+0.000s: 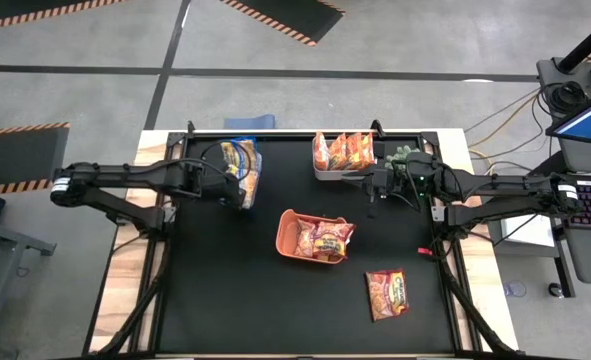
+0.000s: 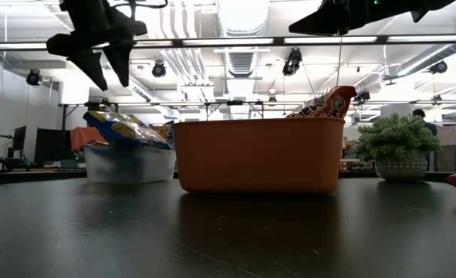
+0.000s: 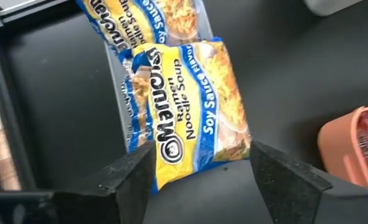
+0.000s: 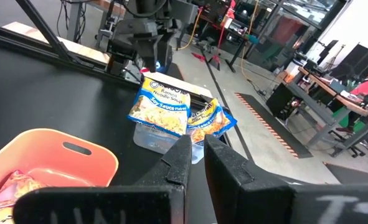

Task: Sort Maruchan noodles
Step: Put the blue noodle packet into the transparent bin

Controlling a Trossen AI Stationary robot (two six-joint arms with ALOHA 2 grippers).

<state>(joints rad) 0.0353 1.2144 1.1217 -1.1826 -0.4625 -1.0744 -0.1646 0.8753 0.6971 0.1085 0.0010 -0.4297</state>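
Blue-and-yellow Maruchan packets (image 3: pixel 190 112) lie piled in a clear bin (image 2: pixel 127 164) at the far left. The top packet hangs over the bin's rim. My left gripper (image 3: pixel 199 171) is open and empty, hovering above that packet (image 1: pixel 240 160) without touching it. It also shows high above the bin in the low view (image 2: pixel 104 58). Orange packets (image 1: pixel 340 150) stand in a white bin at the far middle. Red packets (image 1: pixel 320 240) lie in the orange bin (image 2: pixel 258 154). My right gripper (image 4: pixel 197 155) is shut and empty, in the air beside the white bin (image 1: pixel 375 192).
One loose red-orange packet (image 1: pixel 387 293) lies flat on the black mat at the near right. A small green potted plant (image 2: pixel 401 147) stands at the far right beside the white bin. Bare mat (image 1: pixel 225 300) lies at the near left and around the orange bin.
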